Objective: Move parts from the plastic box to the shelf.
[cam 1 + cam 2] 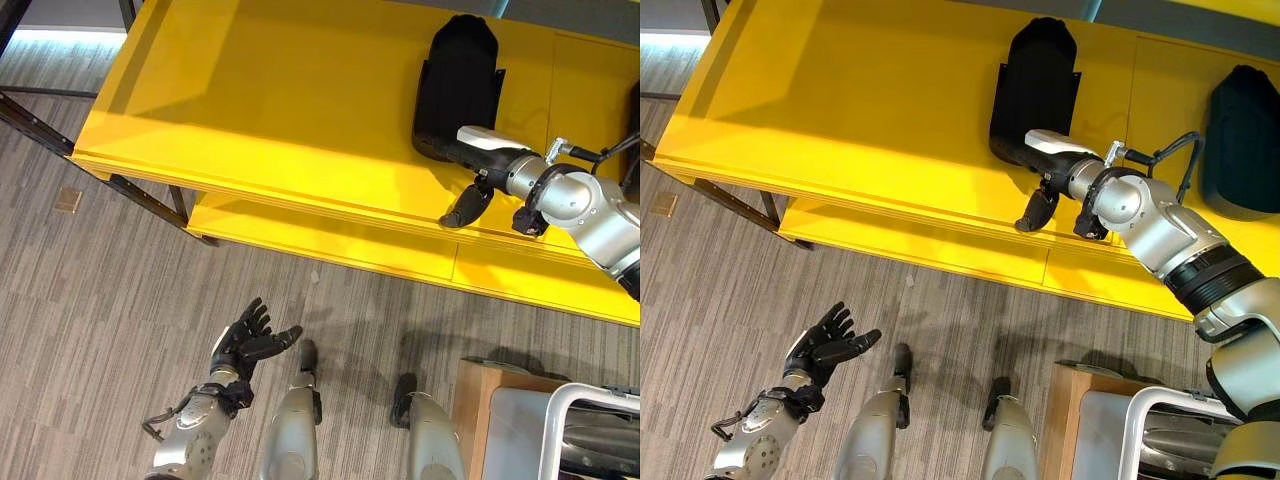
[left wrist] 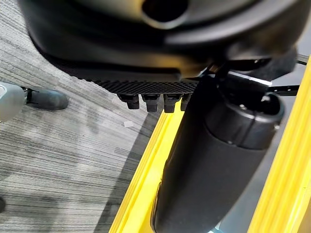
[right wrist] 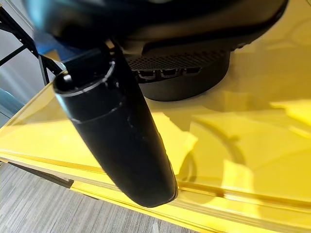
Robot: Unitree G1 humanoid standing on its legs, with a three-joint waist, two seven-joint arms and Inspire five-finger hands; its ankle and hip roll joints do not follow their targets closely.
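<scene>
Looking down from the head camera, I saw my right hand point(image 1: 1040, 165) up on the yellow shelf point(image 1: 870, 110). Its fingers were under the near end of a black part point(image 1: 1037, 85) that lay flat on the shelf, and they were spread open. Its thumb point(image 1: 1036, 211) stuck out toward the shelf's front edge and touched nothing. A second black part point(image 1: 1243, 140) lay on the same shelf, well apart from the first, further to the right. My left hand point(image 1: 250, 340) hung low over the grey carpet floor point(image 1: 90, 310), in front of the shelf. Its fingers were spread open and it held nothing. Down at the bottom right I could see a corner of the plastic box point(image 1: 585, 440) sitting on a wooden stand point(image 1: 472, 400).
</scene>
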